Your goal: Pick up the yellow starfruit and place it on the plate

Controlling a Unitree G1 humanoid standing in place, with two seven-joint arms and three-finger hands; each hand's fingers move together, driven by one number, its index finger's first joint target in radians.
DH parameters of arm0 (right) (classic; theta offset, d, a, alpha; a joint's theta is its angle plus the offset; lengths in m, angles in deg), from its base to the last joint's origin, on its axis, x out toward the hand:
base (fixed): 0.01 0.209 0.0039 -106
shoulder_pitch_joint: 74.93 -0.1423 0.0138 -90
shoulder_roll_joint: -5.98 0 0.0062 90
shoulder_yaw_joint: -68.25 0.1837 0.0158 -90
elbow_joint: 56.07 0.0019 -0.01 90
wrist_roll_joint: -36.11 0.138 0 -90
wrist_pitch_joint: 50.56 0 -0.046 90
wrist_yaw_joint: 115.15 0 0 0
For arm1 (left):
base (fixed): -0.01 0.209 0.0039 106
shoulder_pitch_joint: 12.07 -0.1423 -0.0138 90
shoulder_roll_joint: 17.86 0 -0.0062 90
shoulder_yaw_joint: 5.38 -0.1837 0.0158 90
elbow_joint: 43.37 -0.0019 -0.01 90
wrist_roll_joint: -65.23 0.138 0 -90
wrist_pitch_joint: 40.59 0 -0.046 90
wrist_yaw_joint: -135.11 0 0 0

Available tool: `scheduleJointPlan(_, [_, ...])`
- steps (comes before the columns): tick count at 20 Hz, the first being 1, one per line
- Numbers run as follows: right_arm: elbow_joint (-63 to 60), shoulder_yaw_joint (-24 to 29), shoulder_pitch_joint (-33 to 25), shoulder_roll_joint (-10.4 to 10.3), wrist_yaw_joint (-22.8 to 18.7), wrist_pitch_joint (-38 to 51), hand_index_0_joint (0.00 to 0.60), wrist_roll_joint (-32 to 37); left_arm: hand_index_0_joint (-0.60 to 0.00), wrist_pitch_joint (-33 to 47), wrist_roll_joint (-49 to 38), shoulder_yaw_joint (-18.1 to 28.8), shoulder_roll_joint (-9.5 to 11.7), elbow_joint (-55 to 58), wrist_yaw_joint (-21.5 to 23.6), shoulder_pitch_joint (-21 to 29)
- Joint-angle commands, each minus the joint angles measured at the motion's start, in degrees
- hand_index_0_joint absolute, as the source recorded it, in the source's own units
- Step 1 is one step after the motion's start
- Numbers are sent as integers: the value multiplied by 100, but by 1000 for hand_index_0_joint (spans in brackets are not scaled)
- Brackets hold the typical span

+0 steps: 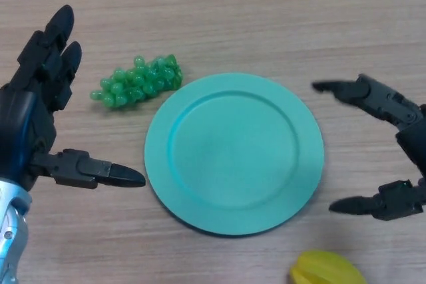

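starfruit [326, 269] untouched, partly cut off at bottom edge | right hand half open, empty; left hand spread wide, empty | approach best lowered squarely over fruit, clear of plate [233, 91] rim

Count on bench [266, 4]: one green plate [234, 153]; one bunch of green grapes [138, 82]; one yellow starfruit [326, 269], cut off by the lower edge, apparently single. Two robot hands: left robot hand [33, 124], right robot hand [399, 157].
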Motion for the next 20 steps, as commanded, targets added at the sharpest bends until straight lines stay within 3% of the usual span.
scheduleJointPlan(1, [453, 152, -55, 33, -148, 244, 0, 472, 0, 592, 8, 401, 200, 353, 75, 185])
scheduleJointPlan(5, [617, -23, -34, -12, -60, 12, 0, 515, 0, 431, -234, 485, 185, 615, 200, 120])
scheduleJointPlan(7, [709, -264, -26, -117, -288, -267, 0, 627, 0, 433, -153, 485, 153, 830, 280, 78])
scheduleJointPlan(10, [770, -562, -188, -193, -815, -513, 0, 700, 0, 1135, 277, 438, 56, 756, 460, -32])
scheduleJointPlan(12, [751, -641, -332, -215, -1052, -579, 0, 698, 0, 1014, 277, 436, 50, 870, 521, -55])
scheduleJointPlan(15, [659, -618, -377, -202, -1188, -395, 0, 643, 0, 782, 406, 369, 41, 1044, 524, -32])
scheduleJointPlan(20, [1022, -434, -375, -184, -1194, -650, 0, 932, 0, 1265, 899, 214, 22, 1004, 692, 86])
